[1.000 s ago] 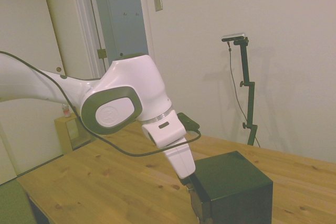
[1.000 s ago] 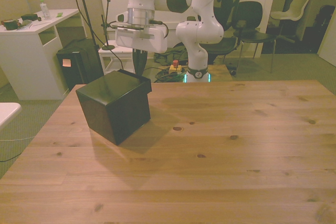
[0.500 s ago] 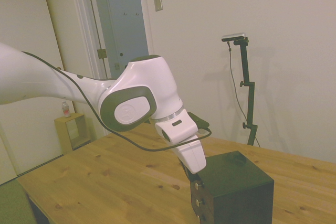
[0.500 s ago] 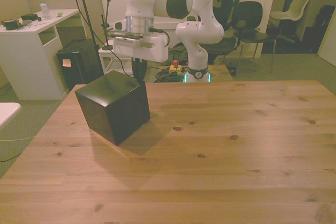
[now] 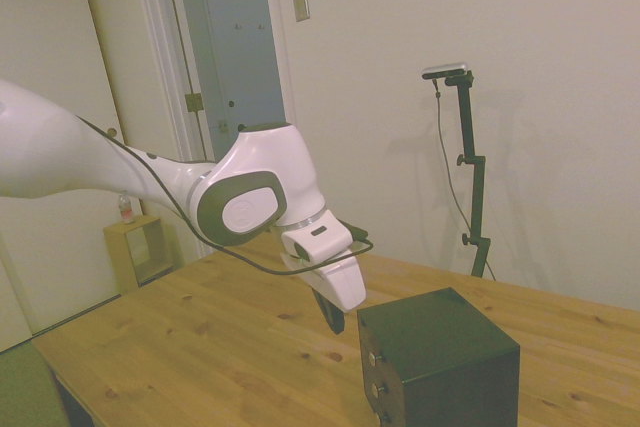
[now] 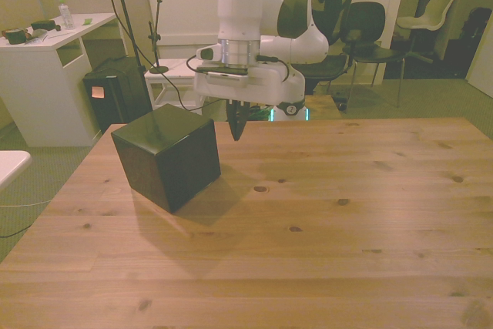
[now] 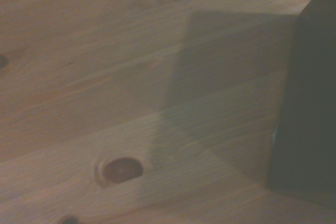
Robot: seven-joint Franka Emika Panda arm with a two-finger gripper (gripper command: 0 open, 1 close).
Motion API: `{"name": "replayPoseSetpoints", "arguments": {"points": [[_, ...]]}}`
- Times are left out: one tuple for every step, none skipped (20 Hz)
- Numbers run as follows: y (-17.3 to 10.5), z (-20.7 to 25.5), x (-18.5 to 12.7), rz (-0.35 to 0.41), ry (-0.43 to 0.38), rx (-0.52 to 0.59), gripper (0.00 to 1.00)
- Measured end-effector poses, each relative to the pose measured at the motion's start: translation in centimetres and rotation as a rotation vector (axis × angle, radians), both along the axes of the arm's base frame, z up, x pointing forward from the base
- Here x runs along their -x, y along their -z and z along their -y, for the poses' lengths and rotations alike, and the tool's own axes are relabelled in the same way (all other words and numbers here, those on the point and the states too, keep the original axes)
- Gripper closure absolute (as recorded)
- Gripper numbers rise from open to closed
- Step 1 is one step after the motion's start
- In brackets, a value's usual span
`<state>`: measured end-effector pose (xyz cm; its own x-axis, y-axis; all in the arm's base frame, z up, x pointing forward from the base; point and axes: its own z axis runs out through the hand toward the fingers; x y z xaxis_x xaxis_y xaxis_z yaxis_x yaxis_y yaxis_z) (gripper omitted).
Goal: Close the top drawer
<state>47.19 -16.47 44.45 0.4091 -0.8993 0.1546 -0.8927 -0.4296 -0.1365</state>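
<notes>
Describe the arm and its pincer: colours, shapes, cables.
A glossy white arm of rounded segments, with a grey oval cap on the joint. A thin black cable loops along it to the wrist. The pincer is white-bodied, ending in dark, narrow fingers.

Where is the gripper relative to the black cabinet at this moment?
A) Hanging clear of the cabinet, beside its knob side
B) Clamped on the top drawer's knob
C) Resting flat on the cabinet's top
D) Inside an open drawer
A. In the side view the gripper hangs above the wooden table, apart from the black cabinet, whose top drawer sits flush with the front.
</notes>
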Motion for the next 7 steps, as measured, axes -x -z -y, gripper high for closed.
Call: {"name": "replayPoseSetpoints", "arguments": {"points": [[0.3,-0.9,0.4,-0.002,-0.014,-0.001,1.0],[0.5,-1.7,0.9,-0.006,-0.027,-0.002,1.0],[0.6,-2.5,1.6,-0.007,-0.037,-0.002,1.0],[0.5,-3.1,2.2,-0.005,-0.045,-0.002,1.0],[0.3,-3.7,2.8,0.0,-0.05,-0.001,1.0],[0.0,-4.1,3.4,0.007,-0.051,0.001,1.0],[-0.3,-4.5,3.9,0.016,-0.053,0.003,1.0]]}}
